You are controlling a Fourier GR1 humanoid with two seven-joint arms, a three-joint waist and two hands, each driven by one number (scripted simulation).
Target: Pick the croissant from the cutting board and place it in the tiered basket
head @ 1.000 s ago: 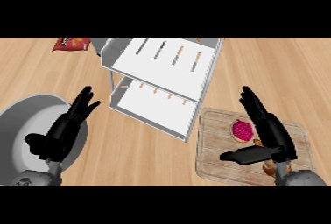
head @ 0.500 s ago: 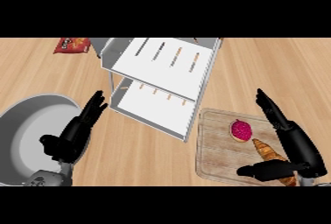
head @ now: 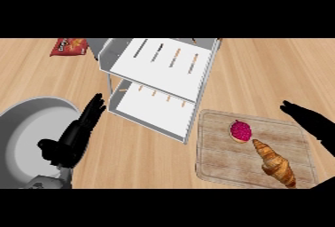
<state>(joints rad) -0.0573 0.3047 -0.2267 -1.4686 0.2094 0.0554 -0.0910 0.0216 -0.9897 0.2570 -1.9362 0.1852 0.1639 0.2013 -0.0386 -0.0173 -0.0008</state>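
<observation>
**Croissant on the board, both hands empty**

The croissant (head: 274,164) lies on the cutting board (head: 219,162), just left of and below the right robot hand (head: 313,122), whose fingers are spread and hold nothing. A pink doughnut (head: 241,131) sits beside the croissant. The tiered basket (head: 163,84) stands up and left of that hand. The left robot hand (head: 73,136) rests with fingers straight over the edge of a deep grey pot (head: 23,142) on the wooden surface (head: 274,71).

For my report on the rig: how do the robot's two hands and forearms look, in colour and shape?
Both hands are matte black with long, slim, jointed fingers. The left hand joins a grey forearm at the lower edge. The right hand shows only as a black shape at the right edge; no cables or markings show.
</observation>
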